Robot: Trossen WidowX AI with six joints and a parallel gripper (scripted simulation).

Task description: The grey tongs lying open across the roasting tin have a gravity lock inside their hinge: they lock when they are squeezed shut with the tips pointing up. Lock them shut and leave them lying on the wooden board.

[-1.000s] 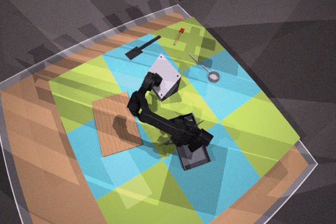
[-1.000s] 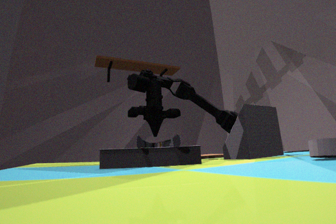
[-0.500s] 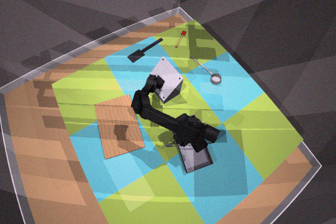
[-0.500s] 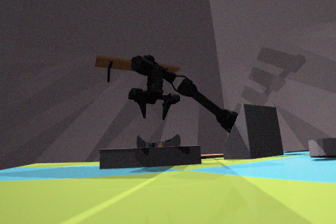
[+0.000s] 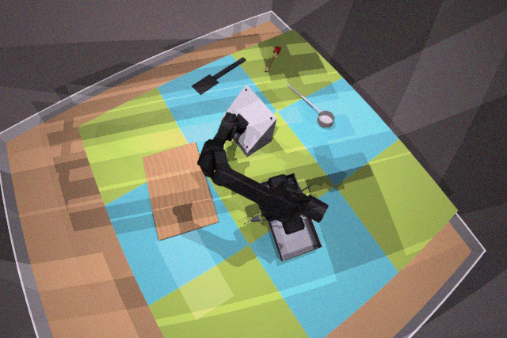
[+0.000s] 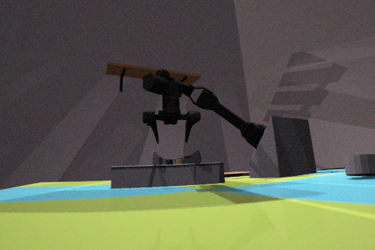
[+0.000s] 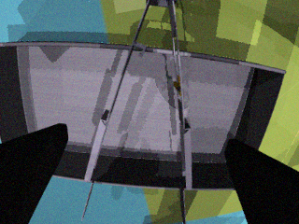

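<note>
Table (image 5: 192, 297) (image 6: 169, 226): green and blue patches | Room: dark grey walls (image 5: 135, 11) (image 6: 91, 23) | My claw (image 6: 171, 143) (image 7: 149, 140): released, holding nothing

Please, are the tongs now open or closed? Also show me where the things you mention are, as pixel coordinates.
Open: in the wrist view, the two arms of the tongs (image 7: 96, 154) stand well apart across the roasting tin (image 7: 61, 93), nearer each other at the top of the picture.

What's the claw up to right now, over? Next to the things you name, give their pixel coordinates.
Gripper (image 6: 171, 143) (image 7: 149, 140) open, fingers empty, above the roasting tin (image 5: 295, 244) (image 6: 133, 177) (image 7: 61, 89). Tongs (image 7: 97, 154) unlocked, arms apart across tin. Nothing seen between gripper and tongs.
</note>
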